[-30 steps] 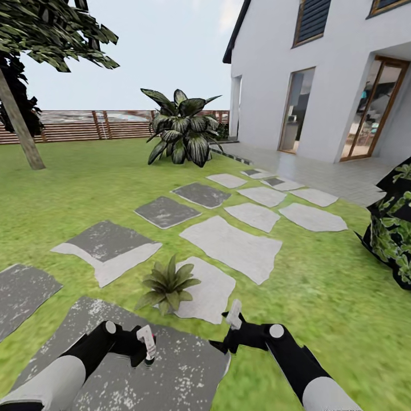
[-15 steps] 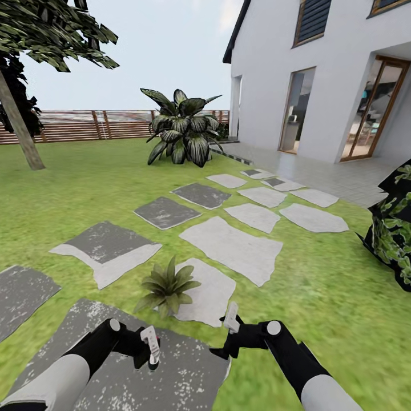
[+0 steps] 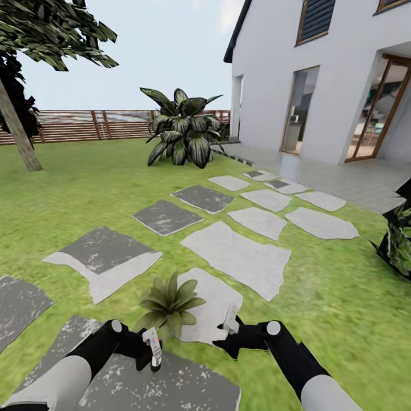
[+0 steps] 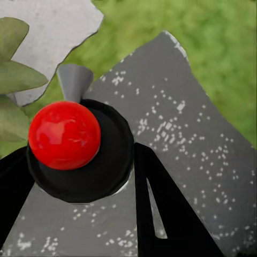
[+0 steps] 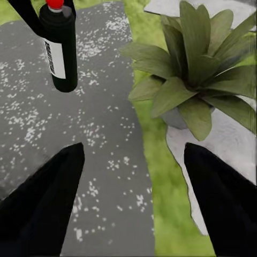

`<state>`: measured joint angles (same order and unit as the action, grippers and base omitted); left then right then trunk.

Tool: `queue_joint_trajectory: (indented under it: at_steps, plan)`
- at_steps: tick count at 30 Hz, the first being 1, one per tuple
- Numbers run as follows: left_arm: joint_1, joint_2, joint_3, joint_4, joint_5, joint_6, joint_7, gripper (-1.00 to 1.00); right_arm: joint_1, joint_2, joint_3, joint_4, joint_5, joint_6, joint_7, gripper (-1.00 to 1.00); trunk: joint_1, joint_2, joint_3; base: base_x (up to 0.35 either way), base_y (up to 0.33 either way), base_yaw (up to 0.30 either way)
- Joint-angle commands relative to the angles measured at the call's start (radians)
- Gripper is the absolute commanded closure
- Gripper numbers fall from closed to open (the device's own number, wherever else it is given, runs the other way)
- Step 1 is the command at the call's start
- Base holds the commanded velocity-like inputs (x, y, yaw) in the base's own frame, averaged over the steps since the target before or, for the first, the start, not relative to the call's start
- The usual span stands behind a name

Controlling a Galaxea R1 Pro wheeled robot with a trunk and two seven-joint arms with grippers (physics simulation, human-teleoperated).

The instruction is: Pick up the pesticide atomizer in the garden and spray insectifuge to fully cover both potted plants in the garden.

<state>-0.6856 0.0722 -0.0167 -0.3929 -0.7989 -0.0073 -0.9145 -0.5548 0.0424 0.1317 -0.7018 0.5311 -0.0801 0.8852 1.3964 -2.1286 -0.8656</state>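
One potted plant, a low green rosette in a small grey pot, stands at the edge of a pale stepping stone just ahead of both arms. My left gripper is shut on the pesticide atomizer, a black bottle with a white label, red top and grey nozzle. The bottle hangs upright over a dark speckled paving slab, close to the plant's leaves. My right gripper is open beside the plant, nothing between its fingers. The second potted plant is out of view.
Flat stepping stones lead across the lawn towards a white house with glass doors. A big dark broad-leaved bush stands in front of the slat fence. A tree trunk is far left; dark foliage at the right edge.
The whole view has shifted as the camera advanced. The potted plant now lies closer to both grippers. The left gripper still holds the atomizer; the right one sits slightly lower.
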Motion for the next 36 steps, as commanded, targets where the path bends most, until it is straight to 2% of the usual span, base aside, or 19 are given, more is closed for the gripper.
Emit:
queue_joint_trajectory:
  at_steps: [1,4,5,6,8,14,19,22,28,30,36]
  plan:
    - [0.001,-0.002,-0.006,-0.002,-0.004,-0.001,-0.003,1.00,-0.001,0.000,-0.001,-0.001,0.010,-0.008,0.001,1.00,0.000,0.000,-0.001,0.338,0.117,0.000]
    - [0.004,-0.005,-0.055,-0.001,-0.007,0.002,-0.003,1.00,-0.001,0.001,0.025,0.000,0.010,-0.006,0.004,1.00,0.000,0.000,-0.001,0.338,0.117,0.000]
    - [0.004,-0.010,-0.074,-0.001,-0.007,0.002,-0.003,1.00,-0.001,0.003,0.055,-0.001,0.010,0.019,0.006,1.00,0.000,0.000,-0.001,0.335,0.118,0.000]
    - [0.004,-0.014,-0.080,-0.001,-0.008,0.002,-0.003,1.00,-0.001,0.008,0.068,-0.004,0.009,0.059,0.008,1.00,0.000,0.000,-0.001,0.281,0.089,0.000]
    - [0.005,-0.020,-0.085,-0.001,-0.008,0.001,-0.003,1.00,-0.001,0.015,0.078,-0.007,0.009,0.122,0.009,1.00,0.000,0.000,-0.001,0.211,0.043,0.000]
    - [0.006,-0.053,-0.089,0.001,-0.009,0.001,-0.003,1.00,-0.001,0.022,0.083,-0.010,0.007,0.162,0.010,1.00,0.000,0.000,-0.001,0.051,0.007,0.000]
    - [0.006,-0.090,-0.126,0.002,-0.011,0.002,-0.001,1.00,-0.001,0.036,0.083,-0.010,0.007,0.163,0.011,1.00,0.000,0.000,-0.001,0.002,0.000,0.000]
    - [0.006,-0.104,-0.133,0.000,-0.014,0.004,0.001,1.00,-0.001,0.047,0.083,-0.010,0.007,0.164,0.011,1.00,0.000,0.000,-0.001,0.000,0.000,0.000]
    - [0.005,-0.136,-0.148,-0.003,-0.054,0.007,0.005,1.00,-0.001,0.061,0.083,-0.013,0.007,0.164,0.011,1.00,0.000,0.000,-0.001,0.000,0.000,0.000]
    - [0.003,-0.148,-0.150,-0.004,-0.065,0.027,0.005,1.00,-0.002,0.063,0.083,-0.013,0.007,0.164,0.011,1.00,0.000,0.000,-0.001,0.000,0.000,0.000]
    - [0.001,-0.159,-0.151,-0.004,-0.071,0.049,0.005,1.00,-0.006,0.063,0.083,-0.013,0.007,0.164,0.011,1.00,0.000,0.000,-0.001,0.000,0.000,0.000]
